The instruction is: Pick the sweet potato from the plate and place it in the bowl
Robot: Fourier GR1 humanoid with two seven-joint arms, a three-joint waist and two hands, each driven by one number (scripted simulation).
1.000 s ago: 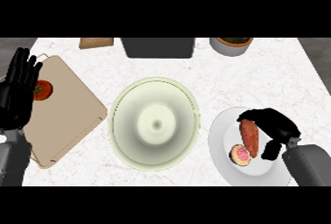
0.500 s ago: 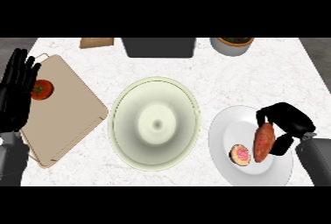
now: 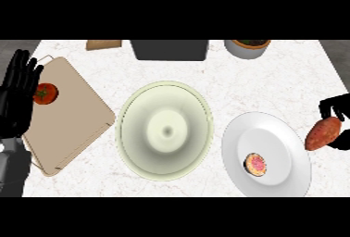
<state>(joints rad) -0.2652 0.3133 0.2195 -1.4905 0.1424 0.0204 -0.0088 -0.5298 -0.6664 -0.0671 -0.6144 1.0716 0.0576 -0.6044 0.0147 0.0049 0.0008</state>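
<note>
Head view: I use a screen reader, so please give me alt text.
The right hand holds a sweet potato by the white plate's right edge. A pale green bowl sits centre; the left hand rests open by a cutting board.

The bowl [image 3: 166, 130] sits mid-counter [image 3: 219, 76], with the plate [image 3: 273, 139] just to its right and a cutting board [image 3: 65, 115] to its left. A tomato [image 3: 45, 93] lies on the board, a halved fruit [image 3: 256, 163] on the plate. The sweet potato [image 3: 322, 133] hangs past the plate's right rim. A potted plant stands behind, at the far edge.
</note>
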